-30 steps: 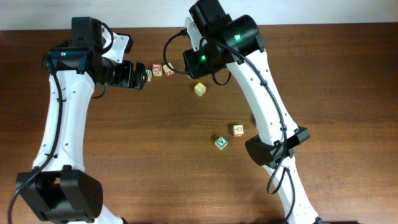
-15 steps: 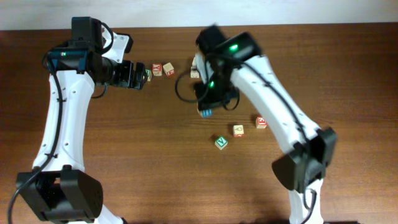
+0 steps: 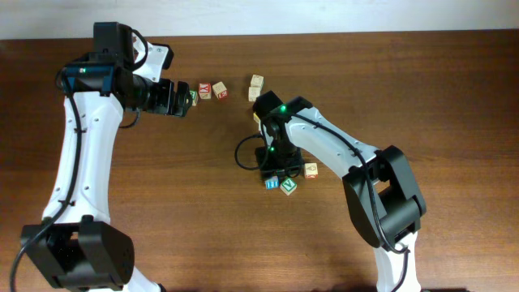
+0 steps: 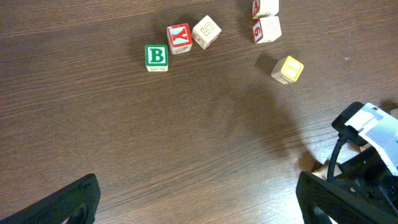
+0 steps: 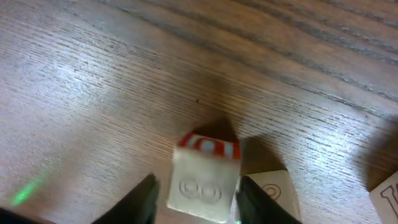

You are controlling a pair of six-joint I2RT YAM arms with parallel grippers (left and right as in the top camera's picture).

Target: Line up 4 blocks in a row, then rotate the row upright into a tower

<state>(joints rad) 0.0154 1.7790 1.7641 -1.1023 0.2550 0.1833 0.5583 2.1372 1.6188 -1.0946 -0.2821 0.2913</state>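
**A:** What is different on the left side?

**B:** Nothing. The left gripper (image 4: 198, 193) hangs with its jaws spread wide and empty near the far edge of the worktop (image 3: 162, 203), just as it did a second ago. The green B cube (image 4: 156, 57) lies just ahead of it with the red Y cube (image 4: 179, 38) beside that, both where they were.

**A:** And further right?

**B:** There the scene has shifted. A second ago the right arm reached to the far edge, by that row. Now the right gripper (image 5: 198, 183) stands low over the middle of the worktop. A blue-faced cube (image 3: 272, 183) lies at its tips, just beside the green V cube (image 3: 288, 186), where no blue face showed before.

**A:** Is the claw holding it?

**B:** It looks released. In the wrist view the fingers (image 5: 142, 202) stand either side of a cube with a red face and a pale embossed one. A sliver of wood shows between one finger and that cube. It is probably the blue-faced cube seen from another side, though the frames do not prove it.

**A:** What does that mean for the task?

**B:** Probably one block has been brought to the centre and set down on a new face, so one turn is about done. The green V cube and the red ones appear not yet turned.
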